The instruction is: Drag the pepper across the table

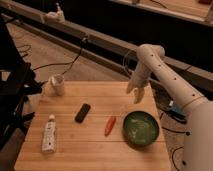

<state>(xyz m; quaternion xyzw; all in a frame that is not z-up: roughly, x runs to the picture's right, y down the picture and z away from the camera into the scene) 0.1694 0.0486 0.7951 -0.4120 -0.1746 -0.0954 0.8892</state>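
The place looks like a robotics lab or workshop: loose cables (74, 59) trail over the floor, a long bench rail (105, 45) runs behind, and a white robot arm (165, 75) holds its gripper (136, 95) above the wooden table (100, 150) at its far right side

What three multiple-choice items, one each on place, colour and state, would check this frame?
1. Where on the table is the pepper?
A) between the black device and the bowl
B) inside the bowl
C) at the near left corner

2. The bowl's colour:
A) white
B) green
C) red

3. The gripper is:
A) gripping the pepper
B) pressing the device
C) apart from the pepper, near the table's far right corner

Answers:
1. A, the pepper has the device on its left and the bowl on its right.
2. B, the bowl reads green.
3. C, bare wood separates the gripper from the pepper.
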